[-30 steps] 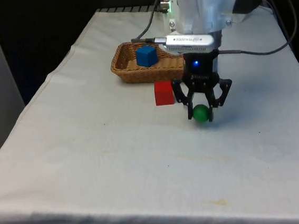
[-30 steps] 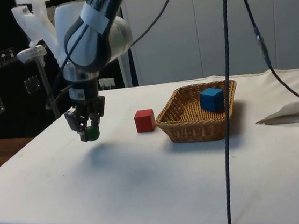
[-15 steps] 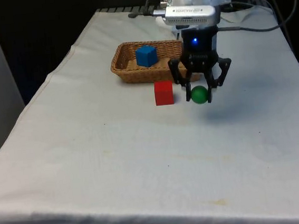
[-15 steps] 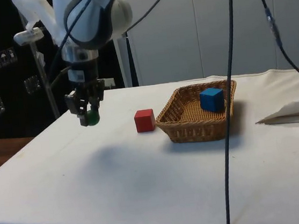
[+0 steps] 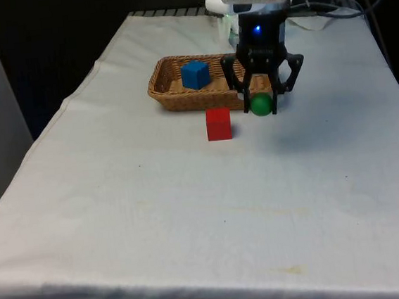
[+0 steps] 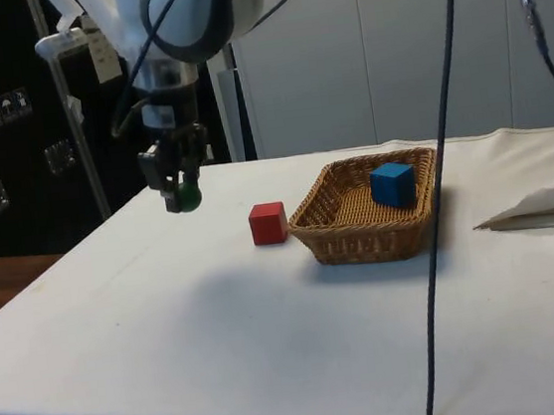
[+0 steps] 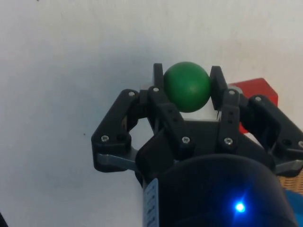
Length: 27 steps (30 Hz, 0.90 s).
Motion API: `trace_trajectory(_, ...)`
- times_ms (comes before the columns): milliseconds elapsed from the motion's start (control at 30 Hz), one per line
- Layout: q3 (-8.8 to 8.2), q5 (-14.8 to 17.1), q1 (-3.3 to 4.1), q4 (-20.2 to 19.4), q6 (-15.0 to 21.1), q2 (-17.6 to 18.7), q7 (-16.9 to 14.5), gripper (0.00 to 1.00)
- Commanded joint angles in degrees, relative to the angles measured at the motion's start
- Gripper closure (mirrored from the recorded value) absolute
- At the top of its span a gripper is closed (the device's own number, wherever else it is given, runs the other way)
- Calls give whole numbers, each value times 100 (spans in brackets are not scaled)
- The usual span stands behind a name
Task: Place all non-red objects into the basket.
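White-clothed table point(image 5: 119, 199): gripper point(image 5: 261, 105) pinches the green ball point(image 5: 261, 105) across its middle; smooth, round, probably light, could squirt out sideways.

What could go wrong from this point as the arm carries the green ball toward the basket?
The green ball is round and pinched only at its sides by the gripper, so it might slip out in the air and roll across the cloth. The red cube sits just outside the basket, so a low pass could knock it. A release near the rim might bounce off the blue cube.
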Motion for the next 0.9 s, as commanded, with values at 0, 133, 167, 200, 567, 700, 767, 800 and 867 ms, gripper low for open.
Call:
trace_trajectory(0, -74, -120, 63, -86, 23, -74, 69, 100)
trace_trajectory(133, -74, -298, 63, -292, 23, -281, 92, 100)
trace_trajectory(167, 0, -172, 0, -212, 6, -206, 11, 100)
trace_trajectory(200, -74, -384, 63, -395, 23, -378, 103, 100)
trace_trajectory(567, -86, -859, 46, -917, 6, -922, 172, 100)
trace_trajectory(700, -86, -1071, 40, -1146, -6, -1163, 201, 100)
trace_trajectory(767, -86, -1157, 34, -1232, -11, -1261, 206, 100)
trace_trajectory(800, -29, -1020, 0, -1209, 0, -1226, 109, 100)
trace_trajectory(867, -86, -1226, 29, -1306, -17, -1341, 212, 100)
